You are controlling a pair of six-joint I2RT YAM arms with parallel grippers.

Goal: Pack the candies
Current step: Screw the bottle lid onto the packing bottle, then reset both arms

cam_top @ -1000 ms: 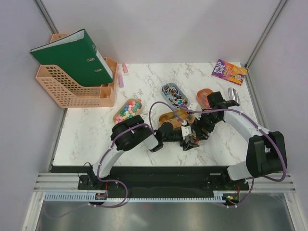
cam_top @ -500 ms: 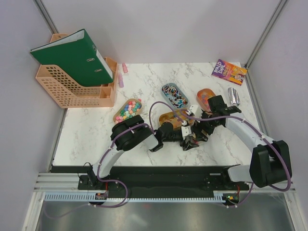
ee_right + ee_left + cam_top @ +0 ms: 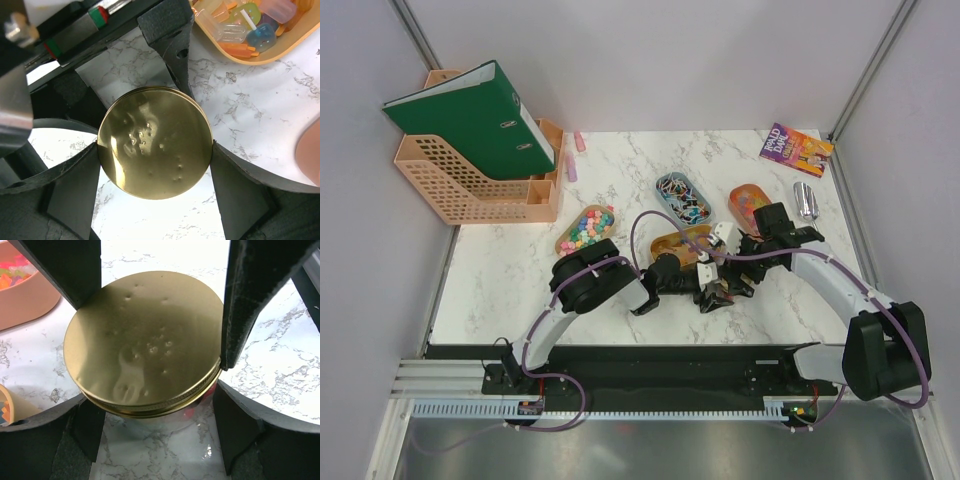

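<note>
- Left gripper (image 3: 160,295) is clamped on the jar (image 3: 162,424), I reckon to brace it.
- Right gripper (image 3: 155,147) pinches its gold lid (image 3: 150,125), presumably for screwing it shut with candies (image 3: 586,229) already in.

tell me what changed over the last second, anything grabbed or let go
The right arm swung outward to the right and toward the near edge, uncovering more of the orange tray. The right tool stayed around the gold lid, and so did the left tool. Nothing was taken hold of or let go. The left arm, green binder and book kept their places.
</note>
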